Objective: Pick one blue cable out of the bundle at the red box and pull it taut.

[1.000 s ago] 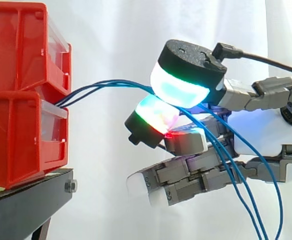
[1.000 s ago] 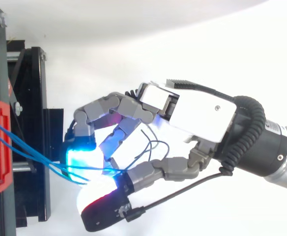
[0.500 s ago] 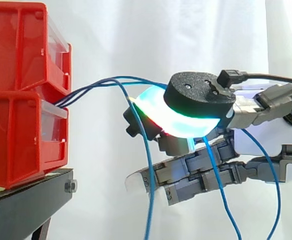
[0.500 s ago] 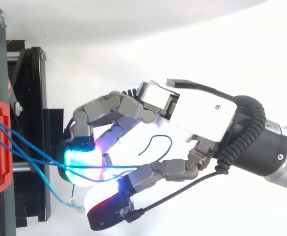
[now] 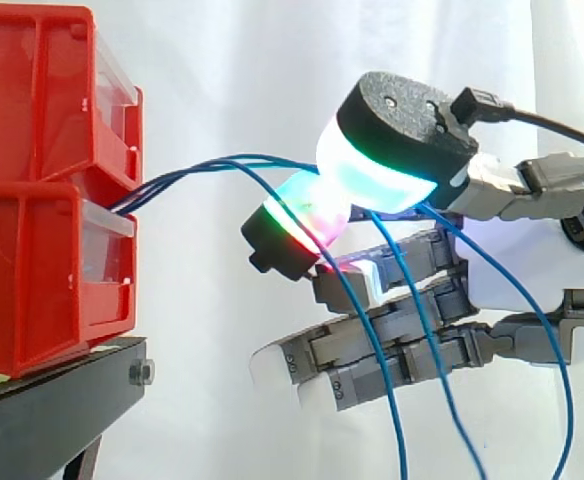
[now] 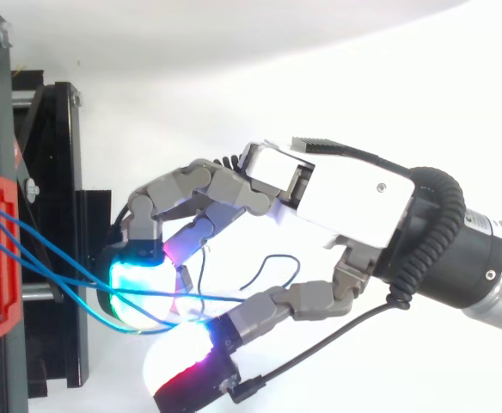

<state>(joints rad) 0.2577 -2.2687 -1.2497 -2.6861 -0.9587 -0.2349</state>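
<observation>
Stacked red plastic bins (image 5: 42, 190) sit on a black metal stand (image 5: 52, 400) at left. From them, thin blue cables (image 5: 202, 170) run right, pinched between pads (image 5: 372, 185) of the robot hand (image 5: 527, 270).

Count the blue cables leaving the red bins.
3 cables, unless strands overlap: one drops free in front of the hand; two pass between its pinching pads, then hang nearer the palm.

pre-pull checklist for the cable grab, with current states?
1. Hand pinching the blue cables: ok, thumb and finger pads meet on them.
2. One cable singled out: cannot tell, strands bunch at the pads.
3. Taut to the red box: not ok, the strands arc.
4. Cables seated at the box: ok, they run out of its front.
5. Hand clear of the box: ok, open gap between them.
</observation>
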